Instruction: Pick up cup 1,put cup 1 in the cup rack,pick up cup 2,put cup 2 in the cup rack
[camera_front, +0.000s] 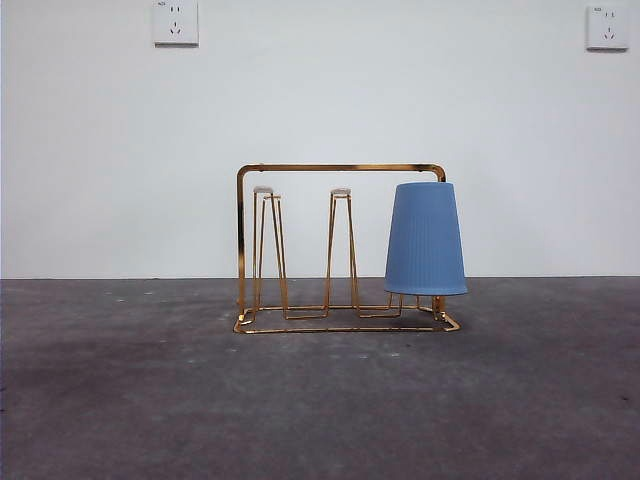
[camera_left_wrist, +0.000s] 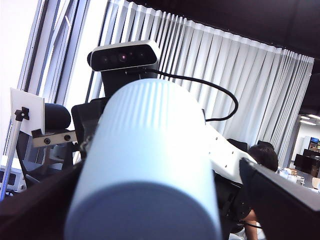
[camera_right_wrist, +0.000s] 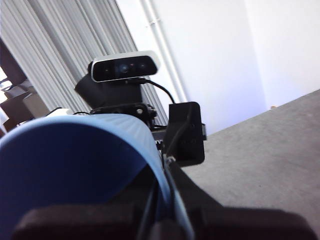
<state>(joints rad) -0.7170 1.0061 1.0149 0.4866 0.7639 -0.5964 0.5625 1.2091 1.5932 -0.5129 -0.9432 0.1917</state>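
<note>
The gold wire cup rack (camera_front: 340, 250) with pale peg tips is showing beside a ribbed blue cup (camera_front: 426, 240), standing on a mottled dark grey table (camera_front: 320, 400) against a white wall (camera_front: 320, 110).

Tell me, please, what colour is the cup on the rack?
Blue; the cup shows best in the front view.

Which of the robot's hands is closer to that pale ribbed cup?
Right. The left gripper is open in front of the pale cup; the right gripper holds that cup by its rim.
</note>
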